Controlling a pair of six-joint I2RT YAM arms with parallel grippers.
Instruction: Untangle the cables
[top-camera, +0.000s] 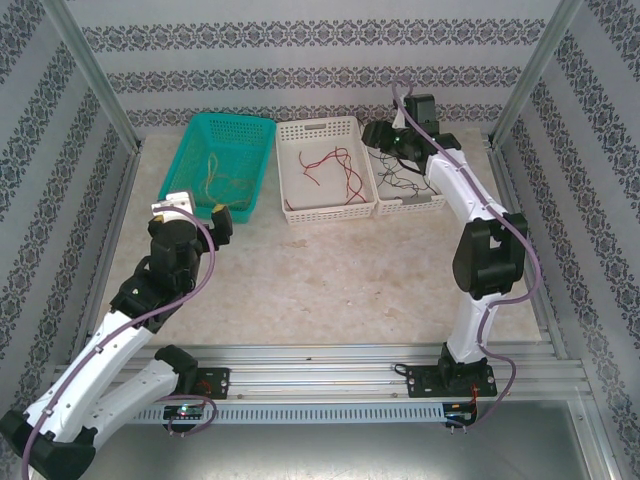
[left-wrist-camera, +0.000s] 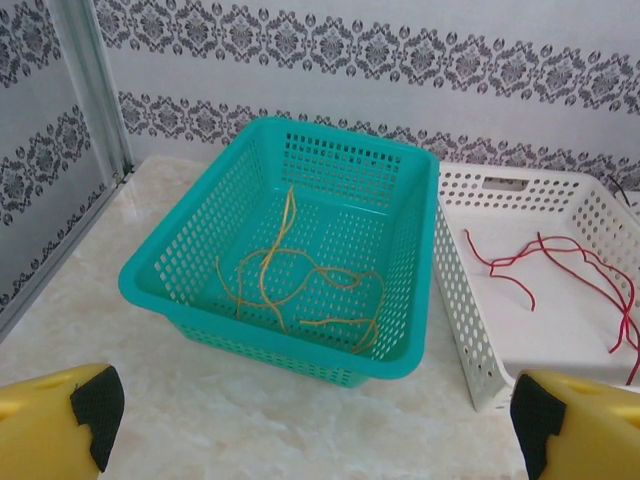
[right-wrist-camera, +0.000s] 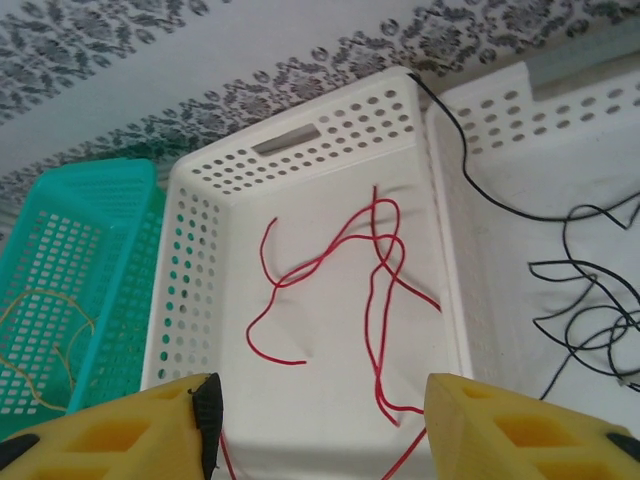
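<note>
Yellow fingers (left-wrist-camera: 45, 400), black on their inner faces, on both pincers; each wrist view cuts them off at the bottom edge.

Left pincer (left-wrist-camera: 318, 425): jaws spread as wide as they go, nothing between them. It hangs above the pale marbled worktop (top-camera: 330, 280), just short of the teal basket (left-wrist-camera: 190, 250).

Right pincer (right-wrist-camera: 318, 420): jaws parted, gripping nothing, over the near end of the middle white basket (right-wrist-camera: 190, 270). The lower ends of two red strands run out of frame between its fingers, so where they end cannot be told.

Cables, three lots, one colour per basket:
- Yellow-tan wires (left-wrist-camera: 300, 285): loose overlapping loops on the teal basket's floor.
- Red wires (right-wrist-camera: 375, 270): long curves crossing one another mid-length, lying in the middle white basket.
- Black wires (right-wrist-camera: 590, 320): thin and looped, in the right white basket (right-wrist-camera: 560, 110), cut off by the frame edge. One strand climbs to the rim shared with the middle basket.

From above, the right arm (top-camera: 480, 250) covers much of the right white basket.
</note>
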